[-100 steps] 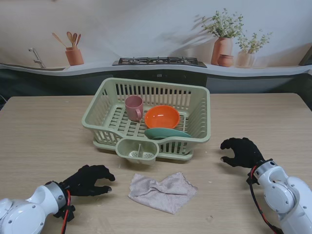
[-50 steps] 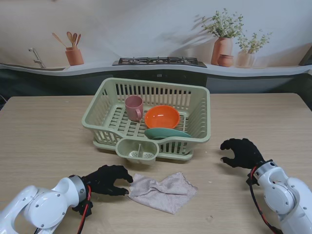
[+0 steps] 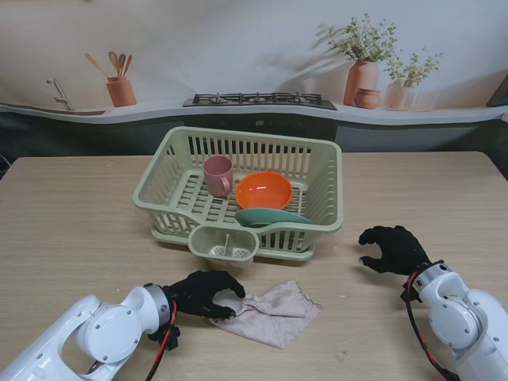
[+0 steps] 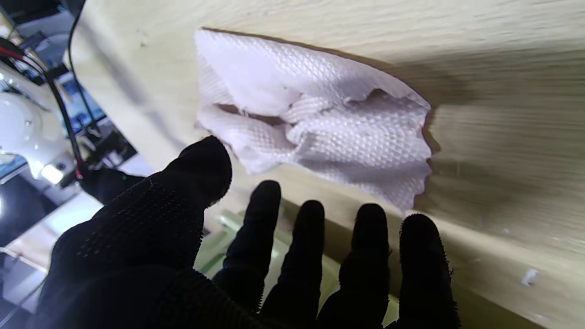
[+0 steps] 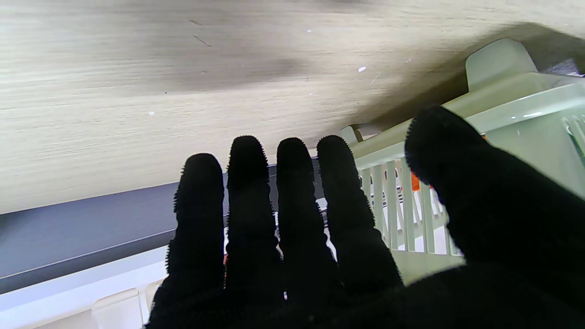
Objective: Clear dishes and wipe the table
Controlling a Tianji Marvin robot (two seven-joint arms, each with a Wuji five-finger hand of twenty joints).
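A crumpled pale pink cloth (image 3: 270, 310) (image 4: 320, 132) lies on the wooden table (image 3: 71, 214) nearer to me than the rack. My left hand (image 3: 204, 292) (image 4: 256, 256), in a black glove, hovers over the cloth's left edge with fingers spread, open and holding nothing. My right hand (image 3: 391, 248) (image 5: 320, 228) rests open on the table to the right of the rack. The green dish rack (image 3: 325, 186) (image 5: 512, 100) holds a pink mug (image 3: 218, 175), an orange bowl (image 3: 264, 190) and a teal plate (image 3: 270, 217).
A small cutlery cup (image 3: 225, 244) juts from the rack's near side, just beyond the cloth. Behind the table runs a counter with a stove (image 3: 260, 100), a utensil pot (image 3: 121, 90) and potted plants (image 3: 363, 75).
My left hand has slid right across the table from the near left and now reaches the cloth's left edge. The right hand and the cloth have stayed still.
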